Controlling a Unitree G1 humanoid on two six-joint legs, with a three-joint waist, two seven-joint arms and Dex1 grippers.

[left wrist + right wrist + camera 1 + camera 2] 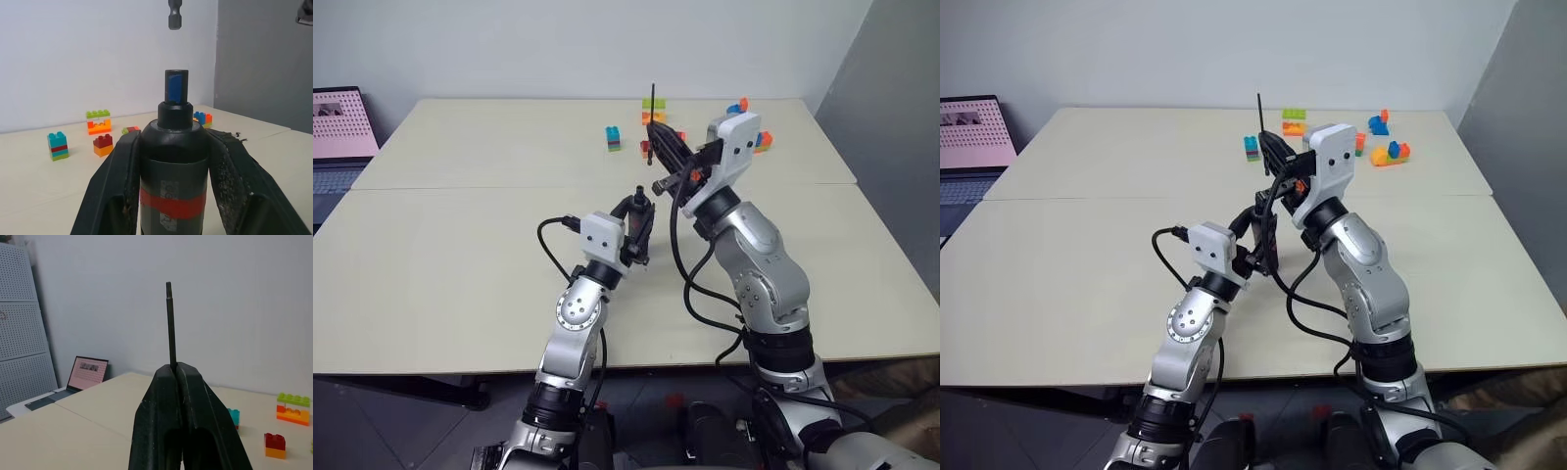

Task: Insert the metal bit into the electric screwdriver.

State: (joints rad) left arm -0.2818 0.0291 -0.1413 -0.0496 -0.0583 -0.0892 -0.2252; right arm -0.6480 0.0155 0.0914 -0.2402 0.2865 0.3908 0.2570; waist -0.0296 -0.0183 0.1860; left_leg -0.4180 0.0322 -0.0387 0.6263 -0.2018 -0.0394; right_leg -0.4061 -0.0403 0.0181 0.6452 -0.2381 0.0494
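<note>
Head camera views: two robot arms reach over a pale table [440,294]. The left gripper [636,217] pinches the screwdriver [637,208], a black pen-shaped tool, holding it up off the tabletop. The right gripper [658,137] sits higher and just behind it, its fingers pressed together on the metal bit [653,98], a thin dark rod pointing upward. Coloured toy bricks [614,138] lie near the far edge of the table, and a laptop [340,132] stands beside the table on the robot's left.

Left wrist view: both black fingers [117,181] clamp the sides of the screwdriver [172,171], which shows a red band and a blue-lined socket at its tip. The bit's lower end [174,14] hangs above that socket, apart from it.

Right wrist view: the fingers [161,416] are closed tight on the rod [170,323], which stands straight out from between them.
</note>
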